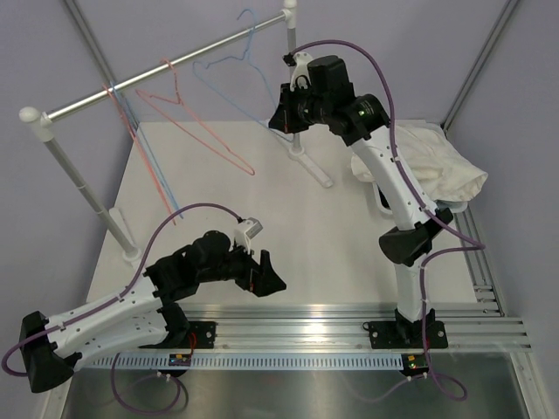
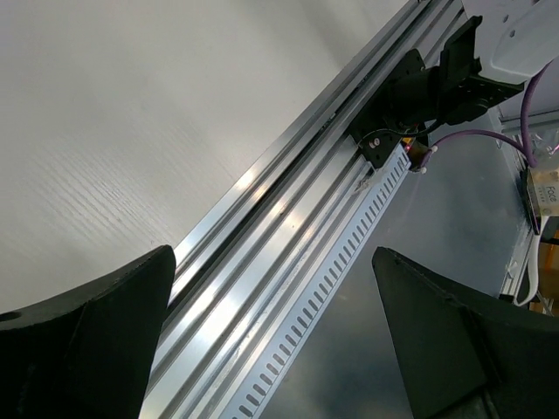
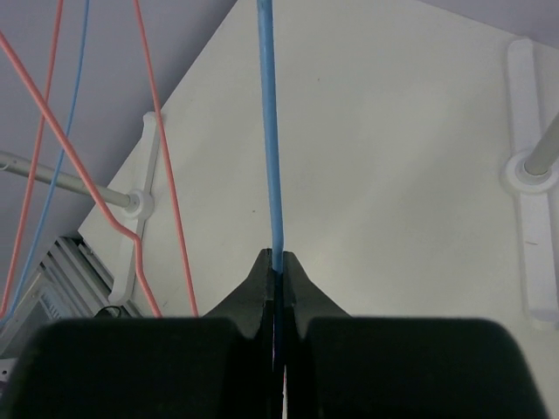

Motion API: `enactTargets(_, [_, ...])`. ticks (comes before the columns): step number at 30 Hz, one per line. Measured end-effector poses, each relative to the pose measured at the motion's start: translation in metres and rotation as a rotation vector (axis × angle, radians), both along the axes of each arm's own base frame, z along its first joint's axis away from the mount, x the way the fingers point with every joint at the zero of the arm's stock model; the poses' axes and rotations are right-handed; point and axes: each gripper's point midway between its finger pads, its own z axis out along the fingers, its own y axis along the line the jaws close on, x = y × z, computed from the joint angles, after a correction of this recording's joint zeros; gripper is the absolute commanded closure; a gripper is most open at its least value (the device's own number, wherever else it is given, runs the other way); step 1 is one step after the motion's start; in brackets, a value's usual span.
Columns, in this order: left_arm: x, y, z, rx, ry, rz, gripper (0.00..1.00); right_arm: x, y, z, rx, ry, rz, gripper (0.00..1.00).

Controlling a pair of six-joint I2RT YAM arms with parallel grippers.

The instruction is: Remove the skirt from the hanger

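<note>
The black skirt is not in view. A bare pink wire hanger hangs on the rail, tilted down toward the table; its wires also show in the right wrist view. My right gripper is up at the rail's right end, shut on the wire of a light-blue hanger; in the right wrist view the blue wire runs straight into the closed jaws of that gripper. My left gripper is open and empty, low over the table's front edge.
A metal rail on white posts spans the back. Another pink and light-blue wire pair hangs at its left end. A crumpled white garment lies at the right edge. Aluminium rails run along the front.
</note>
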Motion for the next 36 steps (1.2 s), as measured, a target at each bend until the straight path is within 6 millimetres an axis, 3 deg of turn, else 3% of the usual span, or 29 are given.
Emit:
enactTargets(6, [-0.001, -0.001, -0.003, 0.001, 0.008, -0.001, 0.01, -0.016, 0.023, -0.033, -0.05, 0.044, 0.034, 0.99])
enactTargets(7, [-0.001, -0.001, -0.002, -0.003, 0.008, -0.001, 0.01, -0.018, 0.026, -0.038, -0.059, 0.05, 0.036, 0.93])
enactTargets(8, [-0.001, -0.002, -0.001, -0.008, 0.006, -0.002, 0.01, -0.019, 0.027, -0.042, -0.063, 0.052, 0.034, 0.72])
enactTargets(10, [-0.002, -0.003, -0.001, -0.012, 0.007, -0.004, 0.01, -0.024, 0.027, -0.047, -0.07, 0.065, 0.029, 0.52])
enactTargets(11, [-0.003, -0.003, -0.001, -0.014, 0.006, -0.006, 0.01, -0.025, 0.026, -0.049, -0.074, 0.07, 0.023, 0.37])
enactTargets(14, [-0.006, -0.003, -0.005, -0.009, 0.017, -0.011, 0.01, -0.026, 0.019, -0.052, -0.088, 0.07, -0.006, 0.14])
enactTargets(17, [-0.008, -0.003, -0.009, -0.005, 0.032, -0.011, 0.01, -0.028, 0.009, -0.046, -0.096, 0.054, -0.042, 0.01])
enactTargets(20, [-0.01, -0.003, -0.012, -0.001, 0.044, -0.011, 0.01, -0.03, -0.003, -0.034, -0.102, 0.023, -0.081, 0.01])
enactTargets(26, [-0.013, -0.002, -0.004, -0.035, 0.041, -0.008, 0.01, -0.05, -0.051, -0.023, -0.144, -0.021, -0.199, 0.01])
enactTargets(32, [-0.015, -0.002, 0.0, -0.06, 0.029, -0.013, 0.01, -0.107, -0.116, -0.053, -0.176, 0.005, -0.3, 0.0])
enactTargets(36, [-0.02, 0.001, -0.008, -0.071, 0.042, -0.021, 0.01, -0.151, -0.155, -0.084, -0.145, 0.042, -0.362, 0.01])
